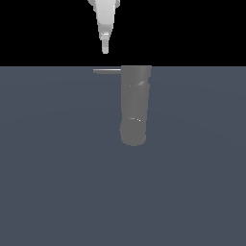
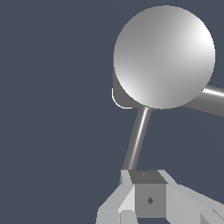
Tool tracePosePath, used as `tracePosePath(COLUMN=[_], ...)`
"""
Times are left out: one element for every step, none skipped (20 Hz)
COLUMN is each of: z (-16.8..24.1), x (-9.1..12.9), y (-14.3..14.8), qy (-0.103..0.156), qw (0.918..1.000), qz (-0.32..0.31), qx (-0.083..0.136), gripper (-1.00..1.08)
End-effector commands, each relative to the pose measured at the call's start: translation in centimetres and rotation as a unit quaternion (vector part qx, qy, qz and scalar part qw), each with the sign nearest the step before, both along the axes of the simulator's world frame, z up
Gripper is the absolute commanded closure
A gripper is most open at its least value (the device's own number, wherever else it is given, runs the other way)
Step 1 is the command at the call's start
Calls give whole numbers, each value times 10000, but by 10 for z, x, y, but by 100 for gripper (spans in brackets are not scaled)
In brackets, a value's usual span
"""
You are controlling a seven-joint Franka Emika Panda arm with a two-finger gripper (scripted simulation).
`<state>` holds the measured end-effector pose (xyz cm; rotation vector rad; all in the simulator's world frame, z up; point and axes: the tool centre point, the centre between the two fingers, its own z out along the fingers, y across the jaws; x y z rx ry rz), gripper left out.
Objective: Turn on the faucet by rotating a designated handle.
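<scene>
- Faucet (image 1: 134, 105): thick matte-grey cylinder with a rounded end toward the camera in the exterior view, standing on the dark grey bench (image 1: 53, 182). In the wrist view I look down on its flat circular end (image 2: 164, 57), which tells me I have the arm above it.
- Handle (image 1: 107, 71): thin straight bar projecting from the flat end toward the exterior view's left. In the wrist view it runs from under the disc to the claw (image 2: 138, 138). A second bar (image 2: 214, 94) leaves the disc on another side; I take it for part of the fixture, not my target.
- Claw (image 1: 105, 48): narrow white tip hanging over about the middle of the handle's visible length, apart from it in the exterior view. Its jaws appear drawn together, with no gap visible and nothing between them (image 2: 146, 192).
- Reason for placement, as I judge it: the middle of the bar gives some leverage, so a sideways push there should turn it.
- Stage: approach only; contact with the bar is not yet evident.
</scene>
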<state>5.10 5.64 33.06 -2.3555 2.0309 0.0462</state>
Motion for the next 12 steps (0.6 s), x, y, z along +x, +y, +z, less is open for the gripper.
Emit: tracePosePath(z=[-13, -18, -23, -27, -32, -36, -39, -43, -46, -49, -51, -53], x=[10, 14, 17, 21, 23, 26, 28, 31, 33, 34, 36, 37], y=[4, 5, 6, 8, 9, 10, 11, 12, 12, 13, 14, 14], qy=[10, 13, 16, 18, 19, 20, 21, 21, 21, 20, 20, 20], qw=[9995, 9991, 9987, 9981, 9975, 9969, 9963, 9956, 9950, 9944, 9938, 9933], qz=[-304, -412, -513, -608, -696, -778, -853, -923, -986, -1043, -1094, -1138], qx=[-45, -62, -78, -94, -108, -123, -136, -148, -159, -170, -179, -187], gripper=[108, 108, 108, 108, 108, 108, 108, 108, 108, 108, 108, 108])
